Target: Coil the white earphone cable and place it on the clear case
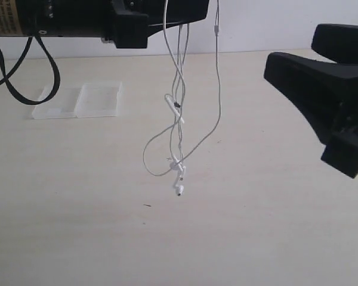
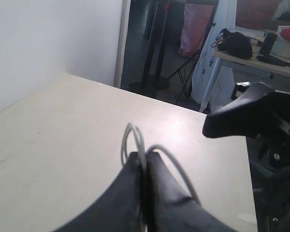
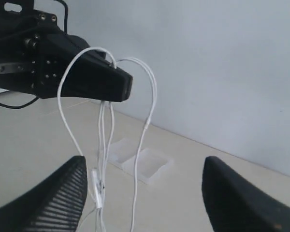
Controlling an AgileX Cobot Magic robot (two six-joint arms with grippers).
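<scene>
The white earphone cable (image 1: 218,89) hangs in several strands from my left gripper (image 2: 145,157), which is shut on it high above the table; loops stick out past its fingertips (image 2: 135,159). The inline piece (image 1: 173,107) dangles halfway down, and the two earbuds (image 1: 179,187) hang well clear of the tabletop. The clear case (image 1: 77,100) lies open and flat on the table at the back left. My right gripper (image 3: 142,193) is open, level with the hanging strands (image 3: 140,150) and to their right in the exterior view, touching none of them.
Black robot cables (image 1: 24,77) loop down beside the case at the far left. The pale tabletop (image 1: 256,226) stretches under the earbuds. The table's far edge (image 2: 183,104) drops off toward tripods and a cluttered desk.
</scene>
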